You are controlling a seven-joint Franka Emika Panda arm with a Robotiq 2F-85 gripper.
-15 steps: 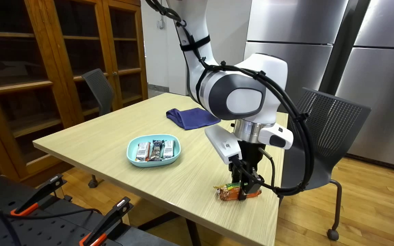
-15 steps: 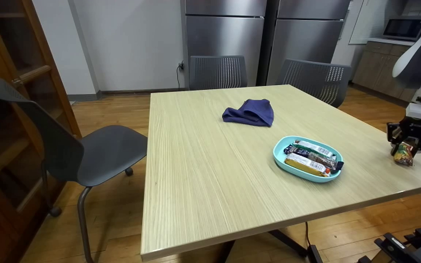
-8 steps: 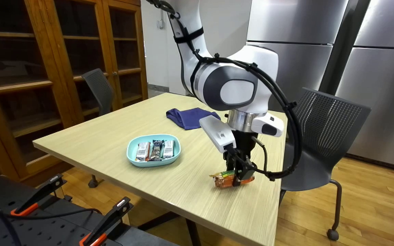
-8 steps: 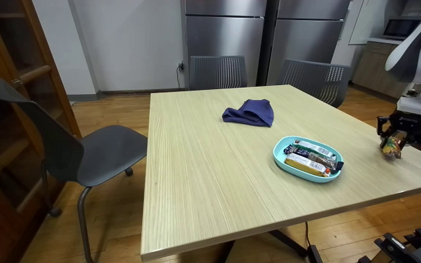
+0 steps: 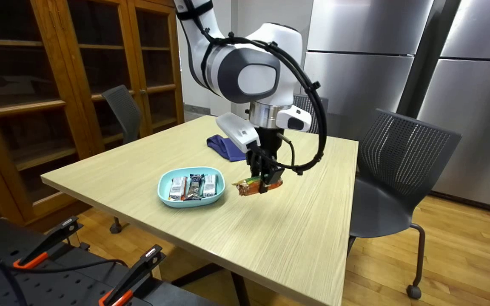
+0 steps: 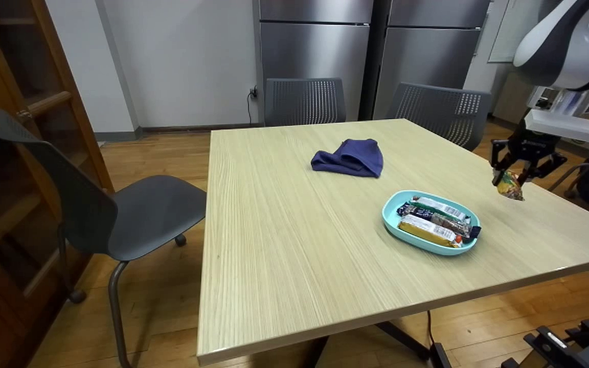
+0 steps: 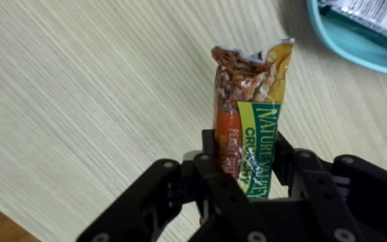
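Green, yellow and red print covers the granola bar [image 7: 247, 134] that I have in my tool [image 7: 245, 153]. Its letters read NATURE VALLEY and CRUNCHY, and the crimped end juts out past my black fingers [image 7: 283, 160], toward the top of the wrist view. The fingers press on the bar's two long sides, parted by no more than its width. I hold the bar raised over the pale, wood-grained worktop [image 5: 304, 255], lying roughly level in an exterior view. Near its crimped end, apart from it, sits a turquoise tray [image 5: 191, 205] with rounded corners; in the wrist view part of its rim curves in at the upper right. Inside the tray three other wrapped bars [image 6: 433, 219] lie side by side: one green and white, one dark blue and brown with an end reaching the rim, one yellow and white. Farther across the worktop lies a crumpled navy cloth [image 6: 350, 159]; in an exterior view my white arm [image 5: 257, 79] hides part of it. Dark grey chairs [image 6: 159, 217] stand around the worktop. Beyond it are steel refrigerators [image 5: 360, 89], and to one side a wooden cabinet [image 5: 75, 85] with glass doors. Close to the camera in an exterior view, two black-and-orange clamps [image 5: 134, 274] sit along the edge of a dark perforated board [image 5: 53, 282].
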